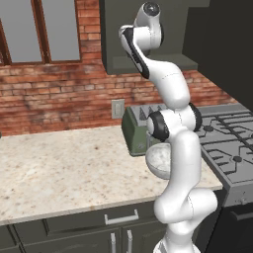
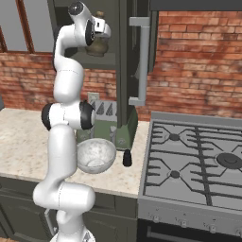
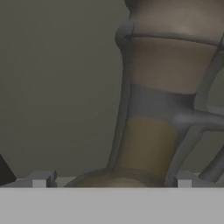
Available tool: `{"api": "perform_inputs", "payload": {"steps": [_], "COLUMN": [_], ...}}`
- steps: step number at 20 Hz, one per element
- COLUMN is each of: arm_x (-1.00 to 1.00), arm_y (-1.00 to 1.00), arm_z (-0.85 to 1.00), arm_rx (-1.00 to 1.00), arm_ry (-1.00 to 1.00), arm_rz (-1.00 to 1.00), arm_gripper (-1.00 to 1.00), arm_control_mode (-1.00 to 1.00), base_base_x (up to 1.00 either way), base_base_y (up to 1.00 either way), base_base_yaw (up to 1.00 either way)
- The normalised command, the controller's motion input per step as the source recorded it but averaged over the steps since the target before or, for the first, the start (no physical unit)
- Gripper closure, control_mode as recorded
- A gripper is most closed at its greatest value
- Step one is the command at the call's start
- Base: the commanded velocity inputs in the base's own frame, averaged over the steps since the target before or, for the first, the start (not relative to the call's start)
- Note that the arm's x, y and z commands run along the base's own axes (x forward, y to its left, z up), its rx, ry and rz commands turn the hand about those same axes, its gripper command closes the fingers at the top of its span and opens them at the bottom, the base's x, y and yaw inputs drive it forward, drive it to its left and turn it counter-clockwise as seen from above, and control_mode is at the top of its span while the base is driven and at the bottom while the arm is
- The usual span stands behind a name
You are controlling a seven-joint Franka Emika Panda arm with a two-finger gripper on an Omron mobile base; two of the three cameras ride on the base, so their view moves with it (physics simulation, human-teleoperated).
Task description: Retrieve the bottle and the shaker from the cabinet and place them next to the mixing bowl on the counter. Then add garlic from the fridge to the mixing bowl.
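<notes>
The olive-brown bottle (image 2: 97, 46) with its tan cork stands on the shelf of the open cabinet (image 2: 124, 71). My gripper (image 3: 113, 180) is up at it and open. In the hand view the bottle (image 3: 146, 144) rises very close between the two fingertips (image 3: 41, 179), with a gap on each side. The small black shaker (image 2: 127, 158) stands on the counter (image 2: 19, 137), just right of the pale grey mixing bowl (image 2: 96, 155). The bowl (image 1: 159, 160) sits in front of the green toaster, partly hidden by my arm. The fridge and garlic are out of view.
A green toaster (image 2: 109, 124) stands behind the bowl against the brick wall. The open cabinet door with its long grey handle (image 2: 140, 61) hangs right of my arm. The grey gas hob (image 2: 198, 160) lies to the right. Wide counter (image 1: 64, 163) stretches left.
</notes>
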Motion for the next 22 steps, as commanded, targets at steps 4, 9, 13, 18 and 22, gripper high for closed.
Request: {"api": "perform_inputs", "payload": {"steps": [4, 9, 13, 18, 22], "arm_x": [0.00, 0.00, 0.00, -0.37, -0.80], "arm_y": [0.00, 0.00, 0.00, -0.02, -0.06], "arm_z": [0.00, 0.00, 0.00, 0.00, 0.00], "arm_rx": [0.00, 0.00, 0.00, 0.00, 0.00], "arm_ry": [0.00, 0.00, 0.00, 0.00, 0.00], "arm_rz": [0.00, 0.00, 0.00, 0.00, 0.00], "arm_gripper": [1.00, 1.00, 1.00, 1.00, 1.00], "arm_control_mode": [-1.00, -1.00, -1.00, -1.00, -1.00], "base_base_x": [0.00, 0.00, 0.00, 0.00, 0.00], "base_base_y": [0.00, 0.00, 0.00, 0.00, 0.00], "base_base_yaw": [0.00, 0.00, 0.00, 0.00, 0.00]}}
